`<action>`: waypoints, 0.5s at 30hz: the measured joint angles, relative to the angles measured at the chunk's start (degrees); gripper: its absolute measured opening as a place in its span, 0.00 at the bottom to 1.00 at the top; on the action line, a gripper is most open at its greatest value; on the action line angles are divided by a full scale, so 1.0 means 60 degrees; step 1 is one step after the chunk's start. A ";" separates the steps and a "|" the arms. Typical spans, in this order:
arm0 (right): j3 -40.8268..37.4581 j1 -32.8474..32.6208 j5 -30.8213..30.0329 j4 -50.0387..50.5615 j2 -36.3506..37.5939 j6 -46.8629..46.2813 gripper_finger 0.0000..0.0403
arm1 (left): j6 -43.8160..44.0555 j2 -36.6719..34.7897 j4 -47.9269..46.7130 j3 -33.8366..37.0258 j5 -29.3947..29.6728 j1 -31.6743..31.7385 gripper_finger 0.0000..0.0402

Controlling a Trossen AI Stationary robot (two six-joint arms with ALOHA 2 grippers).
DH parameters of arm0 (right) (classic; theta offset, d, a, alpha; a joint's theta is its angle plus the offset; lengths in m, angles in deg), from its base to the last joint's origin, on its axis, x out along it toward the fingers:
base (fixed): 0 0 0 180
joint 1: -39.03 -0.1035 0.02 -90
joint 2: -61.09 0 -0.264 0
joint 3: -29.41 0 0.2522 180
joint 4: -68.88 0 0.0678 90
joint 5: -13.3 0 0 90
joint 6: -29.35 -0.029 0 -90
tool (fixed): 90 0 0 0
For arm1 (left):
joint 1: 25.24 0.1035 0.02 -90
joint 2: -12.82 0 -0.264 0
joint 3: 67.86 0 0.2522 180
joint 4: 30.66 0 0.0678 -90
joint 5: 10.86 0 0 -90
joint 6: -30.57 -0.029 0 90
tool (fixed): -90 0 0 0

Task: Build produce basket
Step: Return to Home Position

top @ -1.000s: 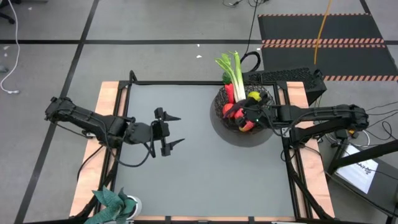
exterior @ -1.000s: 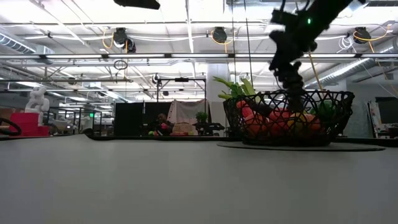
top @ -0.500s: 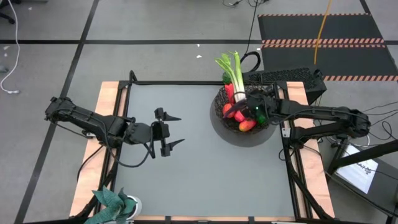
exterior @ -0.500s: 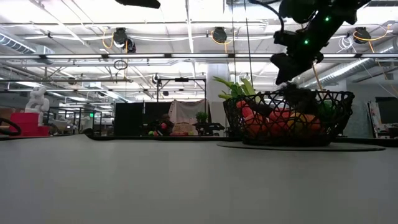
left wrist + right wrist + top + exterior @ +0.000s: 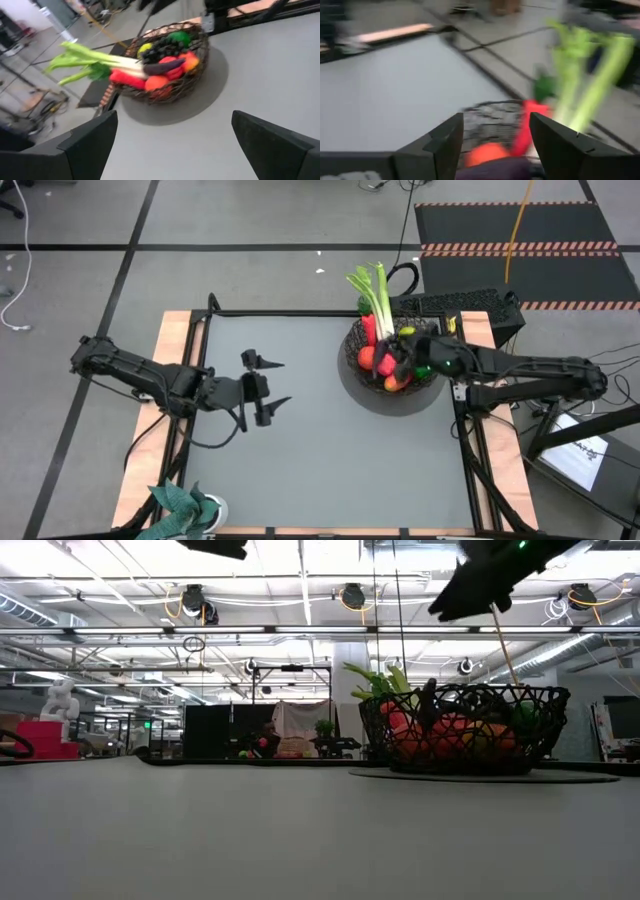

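Observation:
The black wire basket point(image 5: 431, 370) stands on a round grey mat at the table's far right. It holds the produce: a leek point(image 5: 378, 292) sticking out over the far rim, red and orange fruits point(image 5: 156, 82), dark grapes point(image 5: 163, 47), an eggplant point(image 5: 163, 66) and a green fruit point(image 5: 178, 37). My right gripper point(image 5: 397, 358) hovers above the basket, open and empty, with the produce below its fingers point(image 5: 492, 150). My left gripper point(image 5: 283, 382) is open and empty over the table's left middle, facing the basket point(image 5: 170, 145).
A teal leafy plant point(image 5: 185, 505) stands at the table's near left corner. A dark box point(image 5: 460, 305) sits just beyond the table's far right corner. The grey tabletop point(image 5: 320, 450) spreads between my left gripper and the basket.
My right gripper has risen out of the basket and now hangs above its rim. My left gripper has shifted slightly toward the left edge. The produce stays in the basket.

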 joint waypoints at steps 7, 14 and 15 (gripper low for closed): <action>-0.0997 -0.2052 0.1027 -0.1642 0.0195 0.0175 0.47 | 0.0387 -0.0806 -0.0467 0.0307 0.0580 0.0270 0.97; -0.2883 -0.3415 0.1030 -0.4890 0.0201 0.1558 0.26 | -0.0089 -0.1923 0.1193 0.1775 0.0522 0.0639 0.86; -0.3040 -0.3512 0.1077 -0.5011 0.0209 0.1748 0.22 | -0.0237 -0.2090 0.1498 0.1963 0.0469 0.0666 0.82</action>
